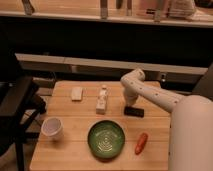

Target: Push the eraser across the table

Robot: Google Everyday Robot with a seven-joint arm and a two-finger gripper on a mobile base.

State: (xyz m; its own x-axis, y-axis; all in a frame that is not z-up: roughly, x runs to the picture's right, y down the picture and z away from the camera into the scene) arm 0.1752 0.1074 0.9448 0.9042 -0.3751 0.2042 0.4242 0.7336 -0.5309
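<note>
Gripper (131,103), fingers closed, pointing down at the far edge of the black eraser (134,111), which lies right of centre on the wooden table (70,150), beyond a green bowl (106,140).

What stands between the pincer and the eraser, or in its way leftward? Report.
Nothing visible separates the shut pincer from the eraser beneath it. Leftward on the table, the white bottle lies roughly in line.

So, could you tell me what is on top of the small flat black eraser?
Only the robot's gripper, fingers shut, stands over the black rectangular eraser's far edge; contact cannot be told. The rest of its top is bare. The light wooden table beneath it is bare.
</note>
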